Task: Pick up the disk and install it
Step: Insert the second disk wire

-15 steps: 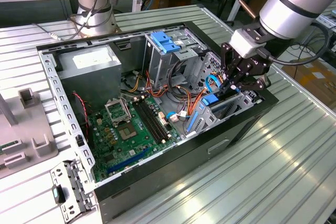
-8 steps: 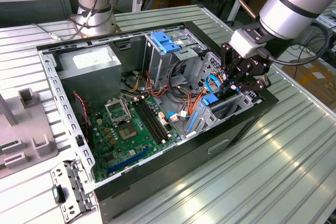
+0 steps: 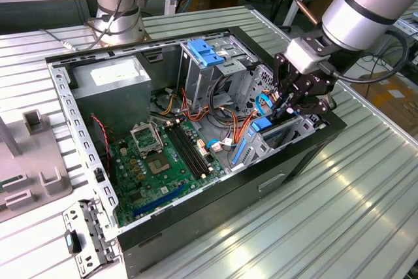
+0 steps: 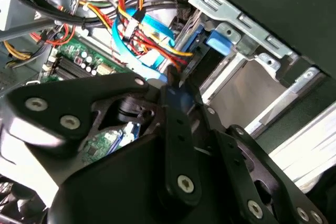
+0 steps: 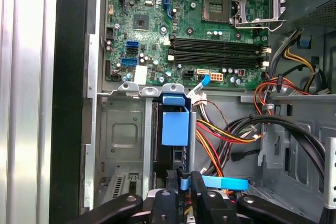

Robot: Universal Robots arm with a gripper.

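Exterior view puts your gripper (image 3: 302, 99) down at the open computer case's (image 3: 196, 227) front corner, over the drive cage (image 3: 281, 136); the disk (image 3: 277, 134) sits on edge in that cage, directly beneath the fingertips, its blue carrier frame (image 3: 261, 124) showing just inboard of them; whether the fingers are spread or pinching the disk you cannot tell, since the linkage covers the tips. In the first wrist view the gripper (image 5: 184, 195) hangs above the dark disk (image 5: 176, 156); the carrier frame (image 5: 175, 124) stands just ahead of it, toward the motherboard (image 5: 184, 24); the disk's label is hidden; orange and yellow cables (image 5: 226, 135) run close beside the fingers.
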